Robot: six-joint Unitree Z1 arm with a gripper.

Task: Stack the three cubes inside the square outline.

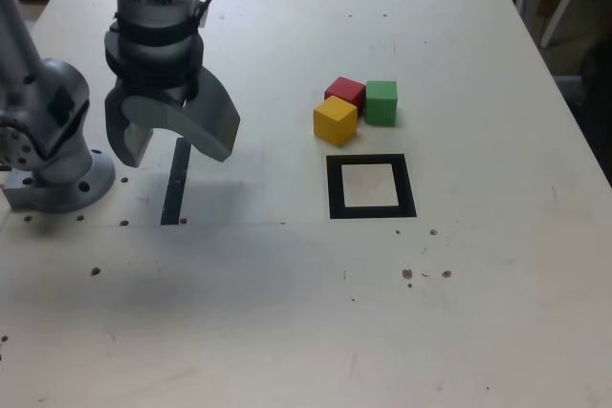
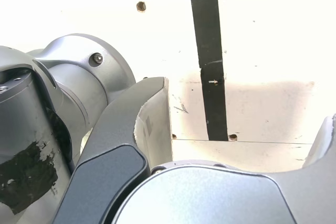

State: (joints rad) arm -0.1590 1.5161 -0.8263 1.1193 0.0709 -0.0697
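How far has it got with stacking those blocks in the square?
Nothing looks done yet. The black square holds no block. The red block, yellow block and green block sit clustered on the table just beyond it, unstacked. The tool hangs open and empty above a black tape strip, so all three blocks remain.

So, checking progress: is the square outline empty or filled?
Empty. The square outline shows its bare pale centre; the three cubes sit clustered beside it.

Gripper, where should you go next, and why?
Probably across toward the yellow cube, on the exterior view's right. The gripper hangs open and empty over the black tape strip, far from the cubes. The square outline holds nothing yet, and the yellow cube sits closest to it, beside the red cube and green cube.
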